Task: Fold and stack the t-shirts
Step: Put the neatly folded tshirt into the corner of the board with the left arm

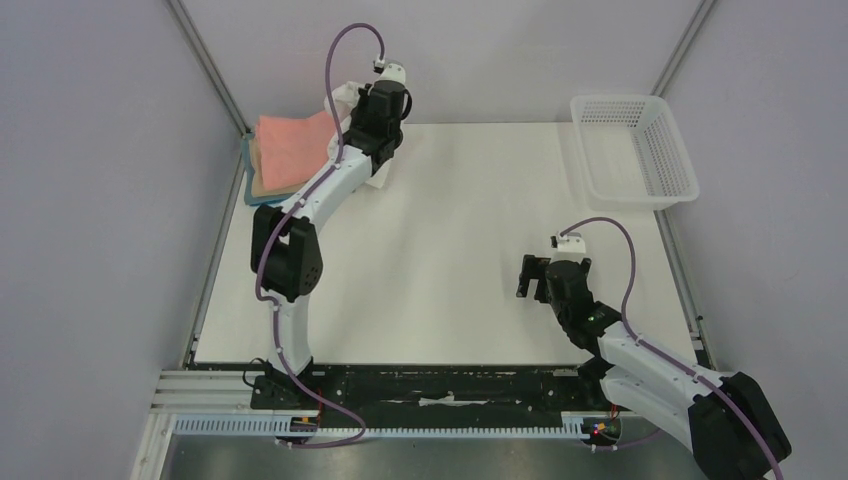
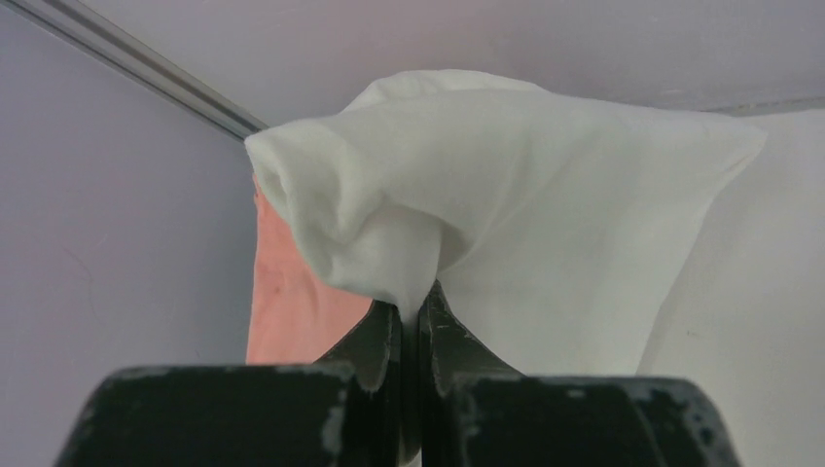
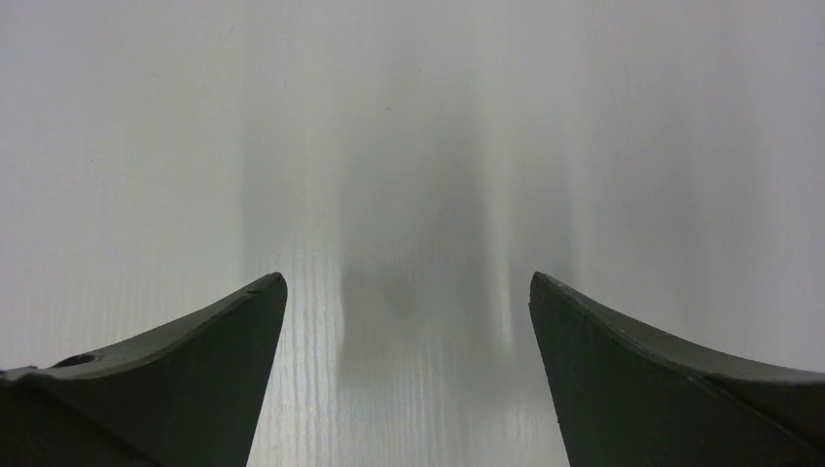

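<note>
Now, your left hand (image 2: 416, 309) is pinched together on a fold of the thin white cotton t-shirt (image 2: 525, 185). Its two dark fingers (image 2: 375, 345) meet with cloth caught between them, and the fabric bunches up and drapes over their tips. Just left of that bunch, the wrist view shows a strip of the folded salmon-pink t-shirt (image 1: 290, 145). From above, you can see this hand reached out to the far left corner of the white counter (image 1: 450, 260), right beside the pink shirt. The pink shirt lies on top of a stack, with the edge of a tan t-shirt (image 1: 266, 186) and a blue t-shirt (image 1: 248, 170) peeking out beneath it. How much of the white shirt rests on the counter you cannot tell, since the arm covers most of it.

Your right hand (image 3: 409, 292) has its jaws spread wide apart with nothing between them, only bare counter below. It sits near the right front of the counter, well apart from the shirts. Beyond it, in the far right corner, stands the white plastic mesh basket (image 1: 672, 150).
</note>
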You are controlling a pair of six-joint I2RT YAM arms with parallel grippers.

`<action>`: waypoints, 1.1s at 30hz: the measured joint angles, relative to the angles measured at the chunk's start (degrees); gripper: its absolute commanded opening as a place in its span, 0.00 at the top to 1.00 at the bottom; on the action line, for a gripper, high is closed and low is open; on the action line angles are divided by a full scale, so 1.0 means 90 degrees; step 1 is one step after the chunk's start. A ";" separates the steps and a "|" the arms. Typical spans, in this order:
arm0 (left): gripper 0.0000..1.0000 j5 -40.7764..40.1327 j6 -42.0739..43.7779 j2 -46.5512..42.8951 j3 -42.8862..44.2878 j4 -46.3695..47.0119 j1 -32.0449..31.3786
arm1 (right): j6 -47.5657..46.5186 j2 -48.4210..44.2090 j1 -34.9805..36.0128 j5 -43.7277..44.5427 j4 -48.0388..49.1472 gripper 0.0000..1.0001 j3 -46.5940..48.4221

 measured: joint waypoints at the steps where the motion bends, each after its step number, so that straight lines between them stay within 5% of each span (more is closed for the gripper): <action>1: 0.98 0.0000 0.0039 0.0000 0.0100 0.0005 0.0015 | -0.0002 0.0000 0.0000 0.0007 0.0002 0.02 0.0000; 15: 0.98 0.0010 0.0294 0.0000 0.1032 -0.0194 0.0393 | 0.0005 0.0119 0.0000 -0.0012 0.0029 0.02 0.0000; 33: 0.98 0.1348 -0.0185 0.0112 0.1039 -0.0770 0.2023 | 0.0029 0.0384 -0.0005 0.0041 0.0032 0.02 0.0002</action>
